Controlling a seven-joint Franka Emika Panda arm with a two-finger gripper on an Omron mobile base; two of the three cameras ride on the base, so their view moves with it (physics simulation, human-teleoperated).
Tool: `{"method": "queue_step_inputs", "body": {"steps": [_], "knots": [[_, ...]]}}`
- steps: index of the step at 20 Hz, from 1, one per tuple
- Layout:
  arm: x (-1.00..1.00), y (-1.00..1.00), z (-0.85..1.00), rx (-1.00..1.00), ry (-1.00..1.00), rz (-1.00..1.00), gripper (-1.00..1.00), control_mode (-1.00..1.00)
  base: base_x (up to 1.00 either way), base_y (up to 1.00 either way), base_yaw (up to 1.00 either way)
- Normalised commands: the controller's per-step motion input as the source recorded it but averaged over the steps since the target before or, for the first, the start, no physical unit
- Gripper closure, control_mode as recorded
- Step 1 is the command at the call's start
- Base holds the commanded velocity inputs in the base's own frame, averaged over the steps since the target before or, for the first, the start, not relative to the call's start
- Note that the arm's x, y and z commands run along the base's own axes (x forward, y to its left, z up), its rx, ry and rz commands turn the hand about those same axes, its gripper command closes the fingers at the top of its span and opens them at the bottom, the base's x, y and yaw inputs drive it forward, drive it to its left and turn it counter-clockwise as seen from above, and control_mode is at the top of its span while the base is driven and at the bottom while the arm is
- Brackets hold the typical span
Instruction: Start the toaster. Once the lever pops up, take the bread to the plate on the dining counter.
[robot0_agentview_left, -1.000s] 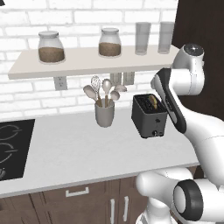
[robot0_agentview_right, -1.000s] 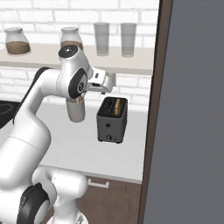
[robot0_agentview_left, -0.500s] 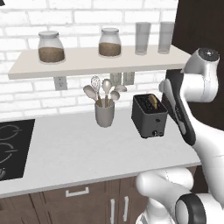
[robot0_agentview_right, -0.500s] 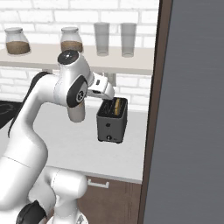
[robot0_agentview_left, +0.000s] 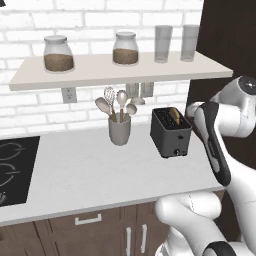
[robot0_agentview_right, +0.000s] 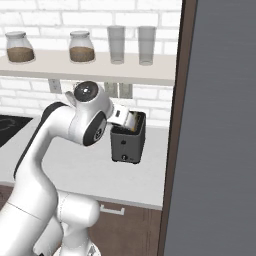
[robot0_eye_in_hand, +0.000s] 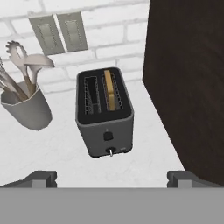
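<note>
- The toaster (robot0_eye_in_hand: 104, 113) stands on the white bench (robot0_agentview_left: 90, 175), between the grey utensil cup (robot0_agentview_left: 119, 130) and a tall dark cabinet (robot0_eye_in_hand: 188, 83), with the brick wall behind it.
- The bread (robot0_eye_in_hand: 111, 90) sits upright in the slot nearer the cabinet; the other slot looks empty.
- The end effector (robot0_eye_in_hand: 112, 177) hangs above and in front of the toaster, its jaws spread wide with nothing between them.
- The step in hand, as I judge it, is starting the toaster: pressing the small dark lever (robot0_eye_in_hand: 106, 136) on the narrow front face, just above the pale knob (robot0_eye_in_hand: 110, 151).
- To do it well, I would bring one fingertip over the lever rather than straddling it, come down straight along the face, and push until it latches.
- Narrowing the jaws first might give a firmer push, with less chance of slipping off such a small tab.
- Watch for the toaster sliding or tipping on the smooth bench; a vertical push avoids that.
- Keep clear of the knob below and the cabinet close alongside.
- The plate and dining counter matter later, after the lever pops up.
</note>
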Motion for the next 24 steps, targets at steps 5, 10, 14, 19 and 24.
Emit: {"method": "queue_step_inputs", "body": {"steps": [5, 10, 14, 19, 24], "knots": [[0.43, -0.04, -0.28, 0.0, 0.0, 0.0, -1.0, -1.0, 0.0, 0.0, 0.0], [0.62, -0.11, -0.31, 0.0, 0.0, 0.0, -1.0, -1.0, 0.0, 0.0, 0.0], [0.64, -0.04, -0.34, 0.0, 0.0, 0.01, -1.0, -1.0, 0.0, 0.0, 0.0], [0.61, 0.0, -0.27, 0.01, 0.05, 0.0, -1.0, -1.0, 0.0, 0.0, 0.0], [0.49, -0.07, -0.28, 0.01, 0.03, 0.0, -1.0, -1.0, 0.0, 0.0, 0.0]]}}
